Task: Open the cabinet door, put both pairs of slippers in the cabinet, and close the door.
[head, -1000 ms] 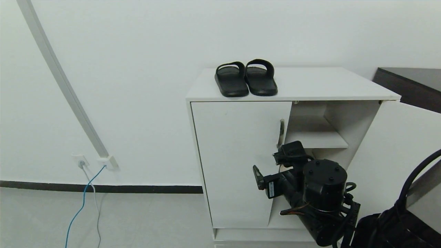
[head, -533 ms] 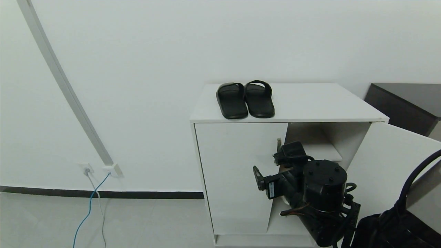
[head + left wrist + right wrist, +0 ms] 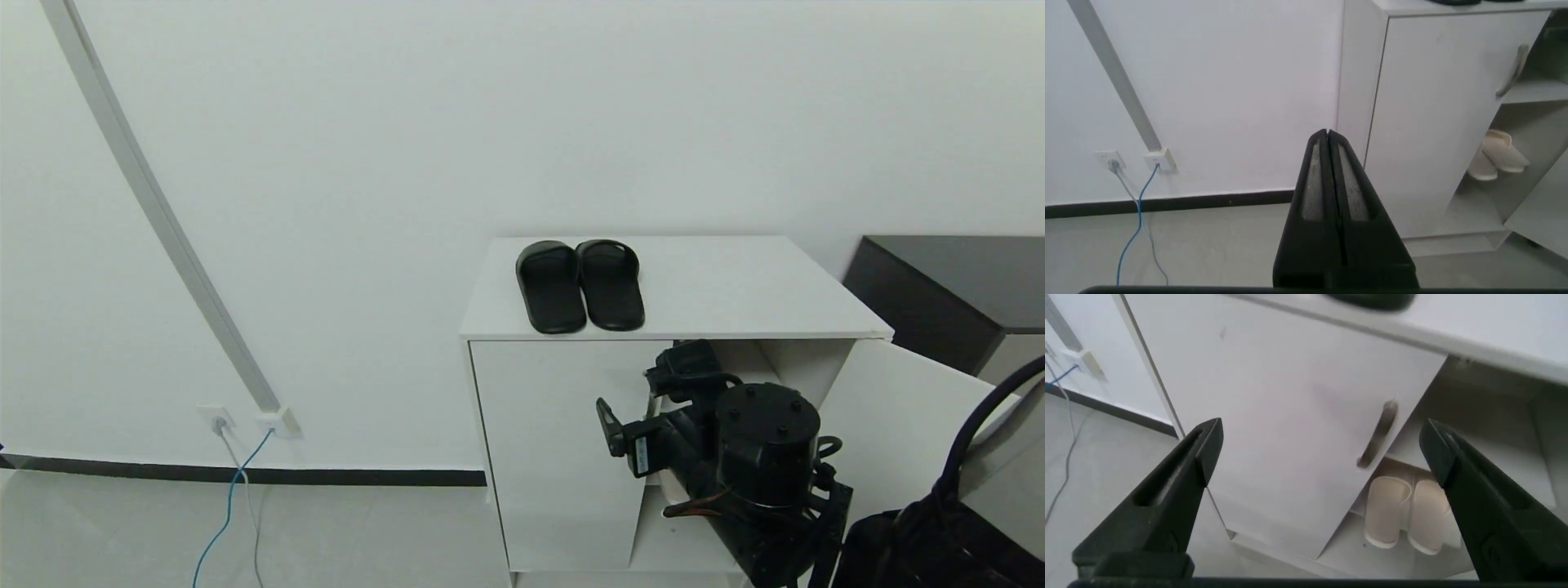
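Cabinet door (image 3: 906,425) is open and the white slippers (image 3: 1404,513) are in, black slippers (image 3: 580,284) not yet off the cabinet (image 3: 718,286) top; right end effector (image 3: 1323,437) spread wide, left end effector (image 3: 1328,140) pinched together.

head above, wrists low (shared cabinet (image 3: 555,457))

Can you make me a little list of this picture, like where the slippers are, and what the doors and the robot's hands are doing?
black slippers: side by side on top of the cabinet
pale slippers: inside the cabinet, low down
left door: closed
right door: swung open
left gripper: shut, holding nothing
right gripper: open, holding nothing, facing the left door's handle
left to do: black slippers go in, right door gets closed
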Tool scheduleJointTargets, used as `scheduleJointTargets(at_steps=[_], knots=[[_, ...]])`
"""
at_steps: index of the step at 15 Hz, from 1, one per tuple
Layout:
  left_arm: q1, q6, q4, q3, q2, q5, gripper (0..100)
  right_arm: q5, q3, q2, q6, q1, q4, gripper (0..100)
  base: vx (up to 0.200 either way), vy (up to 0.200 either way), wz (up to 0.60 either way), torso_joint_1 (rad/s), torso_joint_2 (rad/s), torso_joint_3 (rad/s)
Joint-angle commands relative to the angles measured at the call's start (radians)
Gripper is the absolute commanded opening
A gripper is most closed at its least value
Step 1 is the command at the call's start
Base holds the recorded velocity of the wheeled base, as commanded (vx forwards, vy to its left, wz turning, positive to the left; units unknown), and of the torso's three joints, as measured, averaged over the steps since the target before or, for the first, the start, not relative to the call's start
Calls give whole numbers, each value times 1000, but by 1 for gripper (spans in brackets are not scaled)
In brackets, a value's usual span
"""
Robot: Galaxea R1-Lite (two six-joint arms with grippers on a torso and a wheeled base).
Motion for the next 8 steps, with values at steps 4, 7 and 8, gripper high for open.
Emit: scheduleJointTargets(at_steps=[4, 7, 8], knots=[[0, 4, -1, 0, 0, 0, 0, 2, 12, -2, 0, 3, 0, 100, 0, 0, 0, 257, -594, -338], [0, 2, -1, 0, 0, 0, 0, 2, 15, -2, 2, 3, -1, 100, 0, 0, 0, 216, -471, -259], [0, 4, -1, 0, 0, 0, 0, 5, 15, -2, 5, 5, -1, 100, 0, 0, 0, 173, -398, -217]])
